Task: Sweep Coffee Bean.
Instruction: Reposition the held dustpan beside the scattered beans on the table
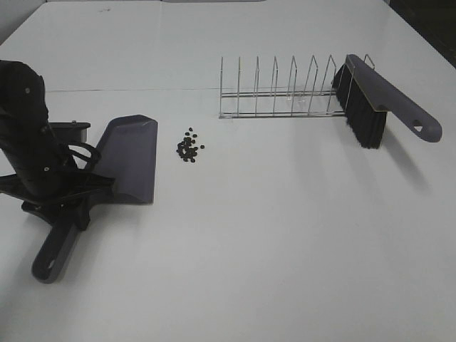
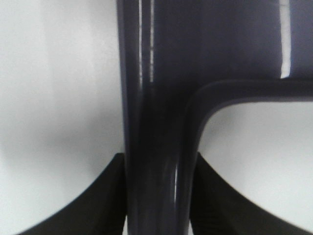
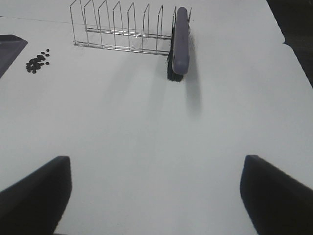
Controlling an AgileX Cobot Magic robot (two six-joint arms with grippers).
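A white worktop (image 1: 285, 249) carries everything here. On its left side lies a grey-purple plastic dustpan (image 1: 132, 160), flat on the surface. Its wide open lip faces right and its long handle (image 1: 53, 256) runs back toward the near left corner. The left end effector (image 2: 159, 196) is closed on that handle. In the left wrist view its two dark fingers (image 2: 110, 200) press against either side of the glossy grey-purple shaft, just below where the handle widens into the pan. From the high camera the black arm comes in from the left edge and covers the joint between handle and pan.

The coffee beans (image 1: 189, 148), a small tight cluster of tiny dark oval beans, lie on the bare worktop just beside the dustpan's lip, on its right. They are close to the lip but do not touch it. A few stray beans sit at the far edge of the cluster.

Farther back, about mid-scene, stands a thin chrome wire rack (image 1: 274, 96) with a row of upright dividers, running left to right. A brush with a grey-purple back and black bristles (image 1: 377, 100) leans at the rack's right end. Its bristles point down and its handle, with a hanging hole near the tip, sticks out to the right. It is well apart from the beans.

The right end effector (image 3: 154, 171) hangs above bare worktop on the near right, its jaws spread wide with nothing between them.
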